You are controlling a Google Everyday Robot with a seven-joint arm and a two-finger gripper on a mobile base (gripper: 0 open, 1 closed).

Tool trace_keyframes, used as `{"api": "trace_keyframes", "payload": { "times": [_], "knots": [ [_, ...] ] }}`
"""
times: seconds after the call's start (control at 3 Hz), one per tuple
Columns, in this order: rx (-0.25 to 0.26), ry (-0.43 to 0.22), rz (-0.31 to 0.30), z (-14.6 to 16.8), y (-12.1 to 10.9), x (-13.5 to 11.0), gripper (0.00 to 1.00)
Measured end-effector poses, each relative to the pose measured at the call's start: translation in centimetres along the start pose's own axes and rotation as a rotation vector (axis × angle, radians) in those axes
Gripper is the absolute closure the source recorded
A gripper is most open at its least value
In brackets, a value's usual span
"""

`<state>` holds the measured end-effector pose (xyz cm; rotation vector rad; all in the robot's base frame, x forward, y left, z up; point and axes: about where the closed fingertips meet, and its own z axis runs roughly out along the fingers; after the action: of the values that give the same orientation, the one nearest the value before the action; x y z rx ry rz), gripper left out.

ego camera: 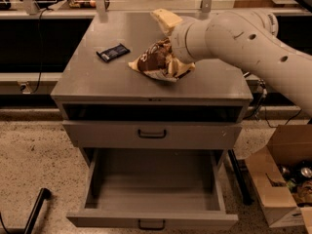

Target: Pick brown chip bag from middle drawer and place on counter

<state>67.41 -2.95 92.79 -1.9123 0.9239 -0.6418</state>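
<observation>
The brown chip bag (155,61), dark brown with cream edges, rests crumpled on the counter (97,79), right of its middle. My gripper (169,44) reaches in from the right on the white arm and is open at the bag's right side. One cream finger (165,19) sticks up behind the bag, and the other lies low at its right edge. The middle drawer (152,222) is pulled fully open below, and its inside shows nothing in it.
A small black wrapped bar (113,52) lies on the counter left of the bag. The drawer above (152,133) is closed. An open cardboard box (282,189) with cans stands on the floor at right. A dark leg (36,208) is at lower left.
</observation>
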Motion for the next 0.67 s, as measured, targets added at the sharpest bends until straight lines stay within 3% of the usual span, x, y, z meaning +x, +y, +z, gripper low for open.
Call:
{"api": "trace_keyframes", "payload": {
  "times": [0.33,0.67],
  "knots": [
    [-0.002,-0.002,0.006,-0.3,0.1,0.0,0.00],
    [0.026,0.010,0.024,-3.0,-0.3,0.4,0.00]
  ]
}}
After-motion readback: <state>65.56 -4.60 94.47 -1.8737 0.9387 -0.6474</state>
